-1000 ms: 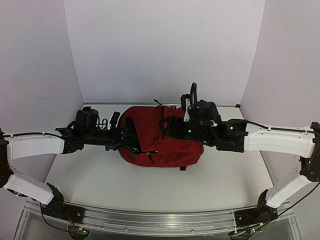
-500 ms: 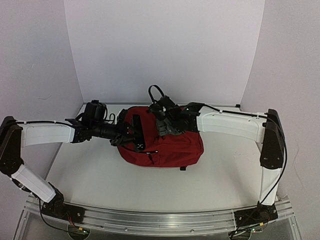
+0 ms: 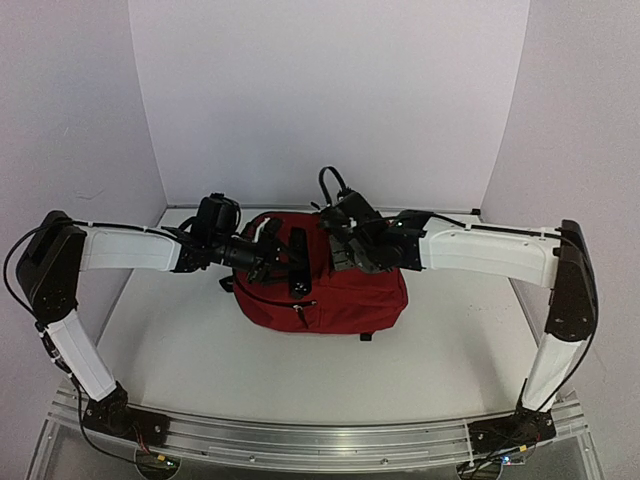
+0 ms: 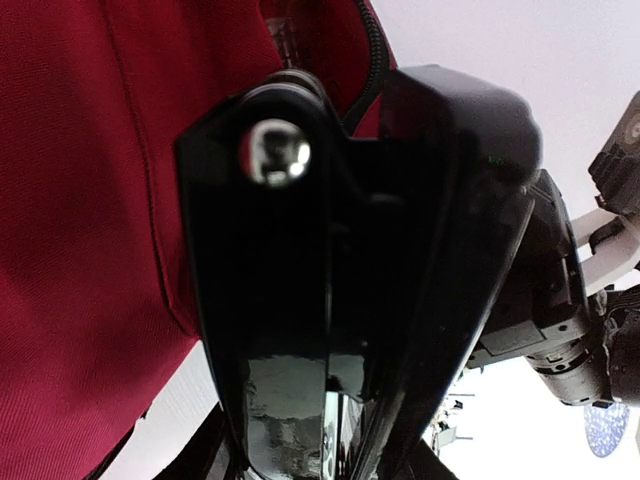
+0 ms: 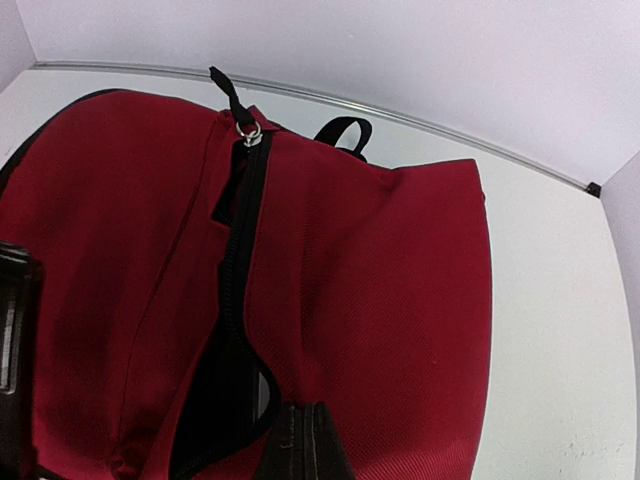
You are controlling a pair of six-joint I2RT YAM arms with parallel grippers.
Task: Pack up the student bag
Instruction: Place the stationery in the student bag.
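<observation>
Both arms are in over the student bag (image 3: 350, 295), which lies on the white table (image 3: 190, 350) directly beneath the 2 claws. The right claw (image 3: 345, 250) sits above the bag's far upper edge. On its own wrist view the jaws are pressed together into 1 dark point, fully closed, at the near end of the black zipper (image 5: 235, 300). Whether any fabric or zipper tape is caught between them, I cannot tell.

Ahead of that claw the zipper runs away along the top of the dark red bag. It gapes a little close to the claw and ends at a metal ring pull (image 5: 249, 134) with a black tab (image 5: 228, 95). Beyond the pull and slightly to the claw's right, a black carry loop (image 5: 345, 128) stands at the bag's far edge, with bare table past it.

Over to the left claw (image 3: 285, 258): it hangs above the bag's left half, facing the right claw, the 2 near each other but apart. Its wrist view is largely filled by a glossy black object held in the fingers (image 4: 270, 300). Red fabric fills the space to the claw's left, and a short stretch of zipper shows just past the object. The right arm (image 4: 560, 310) is off to the claw's right. Are these jaws apart or clamped on something? They are clamped on the black object.
</observation>
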